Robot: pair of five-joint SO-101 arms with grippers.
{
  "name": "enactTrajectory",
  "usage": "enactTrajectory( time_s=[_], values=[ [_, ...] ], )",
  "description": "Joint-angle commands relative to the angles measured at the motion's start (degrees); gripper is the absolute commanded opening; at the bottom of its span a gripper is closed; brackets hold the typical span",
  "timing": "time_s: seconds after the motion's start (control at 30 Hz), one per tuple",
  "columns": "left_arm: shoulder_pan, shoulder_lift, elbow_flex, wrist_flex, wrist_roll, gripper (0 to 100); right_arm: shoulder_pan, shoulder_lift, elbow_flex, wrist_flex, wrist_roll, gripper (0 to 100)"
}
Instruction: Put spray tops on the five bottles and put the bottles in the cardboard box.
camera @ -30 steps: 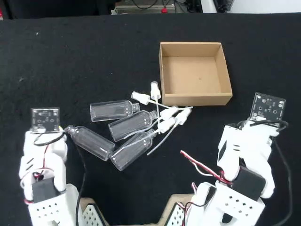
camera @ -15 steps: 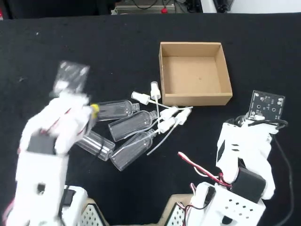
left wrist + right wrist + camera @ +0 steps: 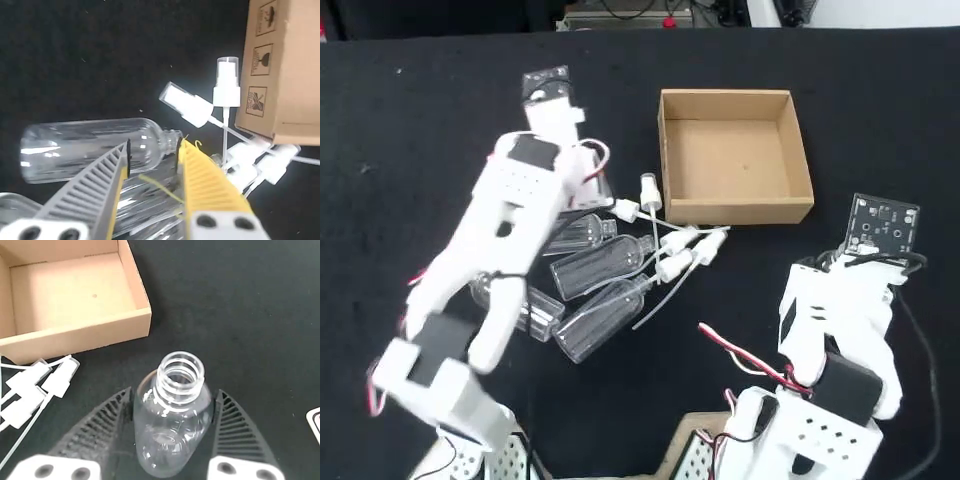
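Bottles: four clear bottles (image 3: 605,262) lie heaped on the black table (image 3: 420,100), left of the box and nearer than it. None has a top on.
Fifth bottle: the held bottle (image 3: 172,425) stands upright, mouth open, at the near right of the table.
Spray tops: five white spray tops (image 3: 678,242) lie loose with their tubes tangled, between the heap and the box's near left corner.
Cardboard box: the cardboard box (image 3: 735,211) sits far and right of centre, with no bottle in it yet.
Left gripper: the left gripper (image 3: 152,149) is partly open. Both fingers hang near the far bottle's neck, above it and not yet clasping it.
Right gripper: the right gripper (image 3: 174,395) is clamped on the held bottle, a finger pressed to each side.
What changed: within the last second the left arm left its parked spot at the near left and swung out across the heap to the farthest bottle. The right arm barely stirred.
What it means: capping has not begun. The left arm looks bound for a pick in the cluster, bottle or top, and all five bottles remain to be done.
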Motion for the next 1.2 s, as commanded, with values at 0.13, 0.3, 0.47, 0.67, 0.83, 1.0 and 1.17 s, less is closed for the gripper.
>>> enactTrajectory(
  time_s=[0.13,0.3,0.47,0.67,0.83,1.0,1.17],
  values=[
    [7.25,8.97,-6.11,-2.02,3.96,24,-0.44,0.22,0.31,0.0,3.08,19.1],
    [6.99,11.16,-6.2,-5.8,9.58,28,-0.44,0.22,0.31,0.09,3.08,19.1],
    [6.9,11.78,-6.02,-10.9,13.27,28,-0.44,0.22,0.31,0.09,3.08,19.1],
    [5.05,11.78,-1.1,-15.3,17.85,28,-0.44,0.22,0.31,0.09,3.08,19.1],
    [3.82,11.69,3.12,-19.69,20.04,28,-0.44,0.22,1.98,-0.35,3.08,19.1],
    [4.09,11.87,4.26,-22.15,20.04,28,-0.44,0.22,2.95,-0.35,3.08,19.2],
    [4.0,14.59,5.67,-24.79,20.04,28,-0.44,0.22,2.77,-0.35,3.08,19.2]
  ],
)
